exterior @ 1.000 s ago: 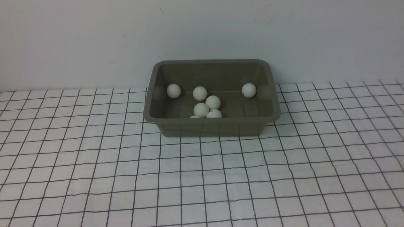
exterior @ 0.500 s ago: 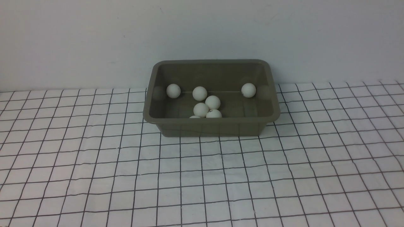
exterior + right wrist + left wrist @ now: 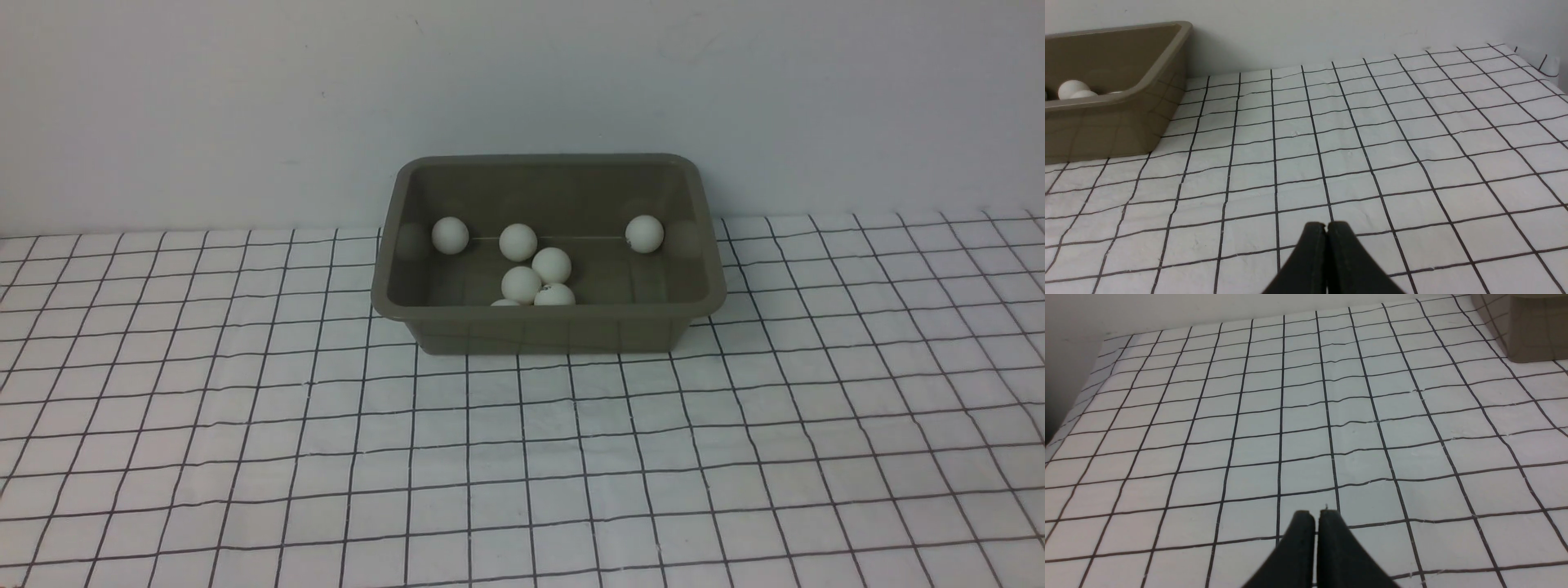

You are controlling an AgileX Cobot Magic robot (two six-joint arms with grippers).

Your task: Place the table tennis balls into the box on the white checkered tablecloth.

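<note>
So the olive-brown box (image 3: 547, 333) is on the checkered tablecloth (image 3: 245, 457), with seven white table tennis balls (image 3: 552, 266) visible inside. Left jaws (image 3: 1316, 522) and right jaws (image 3: 1327, 232) are both closed.

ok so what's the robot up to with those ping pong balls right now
Nothing is being handled at the moment: the left gripper and the right gripper are both shut with nothing between their fingers. Seven table tennis balls can be seen inside the olive-brown plastic tub, which sits on the white checkered tablecloth. The ball placing looks finished, as far as these views show.
</note>
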